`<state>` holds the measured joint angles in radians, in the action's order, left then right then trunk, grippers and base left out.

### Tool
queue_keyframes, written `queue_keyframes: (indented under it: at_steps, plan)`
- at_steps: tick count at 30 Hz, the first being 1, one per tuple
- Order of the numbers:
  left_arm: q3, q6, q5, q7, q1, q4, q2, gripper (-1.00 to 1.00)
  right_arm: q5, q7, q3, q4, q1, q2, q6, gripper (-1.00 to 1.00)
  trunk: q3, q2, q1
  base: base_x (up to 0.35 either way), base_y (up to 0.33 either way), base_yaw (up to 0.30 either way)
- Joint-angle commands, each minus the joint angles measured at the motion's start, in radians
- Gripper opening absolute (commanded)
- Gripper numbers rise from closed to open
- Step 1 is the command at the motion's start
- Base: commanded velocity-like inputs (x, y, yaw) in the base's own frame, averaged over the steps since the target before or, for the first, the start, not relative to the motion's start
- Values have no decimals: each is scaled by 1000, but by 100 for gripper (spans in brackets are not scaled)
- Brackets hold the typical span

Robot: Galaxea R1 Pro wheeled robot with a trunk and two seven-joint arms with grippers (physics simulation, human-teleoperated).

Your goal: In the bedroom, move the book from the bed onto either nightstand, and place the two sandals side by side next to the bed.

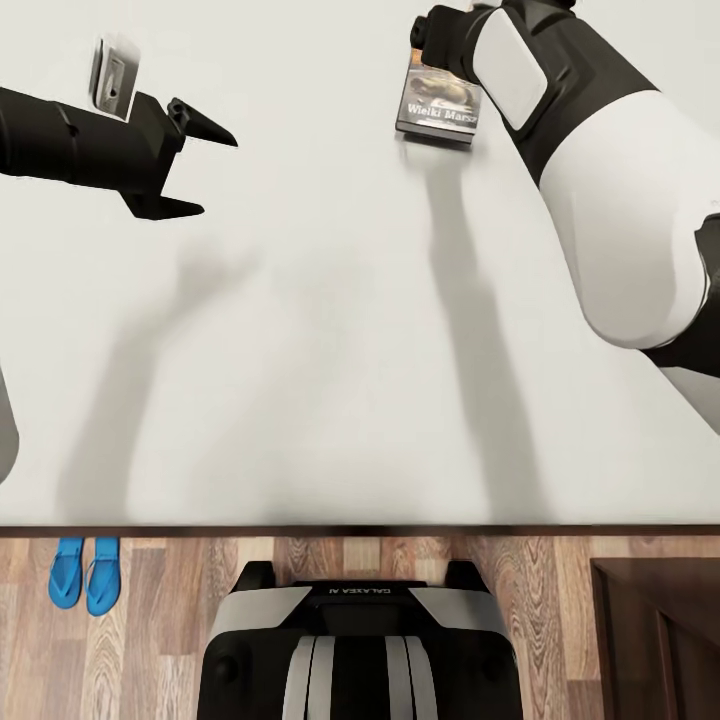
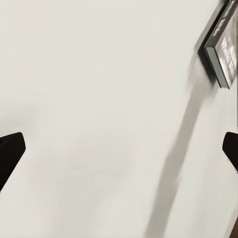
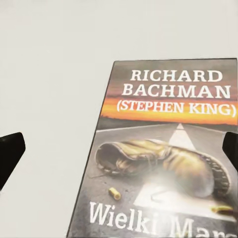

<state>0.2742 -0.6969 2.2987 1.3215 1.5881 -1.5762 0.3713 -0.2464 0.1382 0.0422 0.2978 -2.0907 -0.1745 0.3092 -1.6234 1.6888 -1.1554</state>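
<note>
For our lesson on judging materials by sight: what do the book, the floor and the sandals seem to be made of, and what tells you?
The book: probably paperback card with a glossy printed cover, judging by the pale sheen across the boot picture. The floor: apparently wood planks, showing brown grain and board seams. The sandals: perhaps foam or rubber, in flat, matte bright blue; too small to be sure.

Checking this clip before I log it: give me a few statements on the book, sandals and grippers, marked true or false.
1. The dark paperback book with white lettering lies on the pale grey-white table top. True.
2. The two bright blue flip-flop sandals lie on the table top. False: they lie side by side on the wood-plank floor.
3. The left gripper is open and holds nothing. True.
4. The right gripper is shut on the book. False: its fingers are spread apart above the cover.
</note>
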Motion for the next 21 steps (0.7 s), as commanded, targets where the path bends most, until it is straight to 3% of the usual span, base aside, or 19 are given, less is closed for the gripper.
queue_keyframes:
  at_steps: [1,21]
  plan:
    - [1,-9,4,6,1,0,1,100,-9,7,4,3,0,0,5,100,0,0,0,237,0,0]
    - [4,-9,4,4,1,-1,1,100,-8,7,5,6,3,0,6,100,0,0,0,109,0,0]
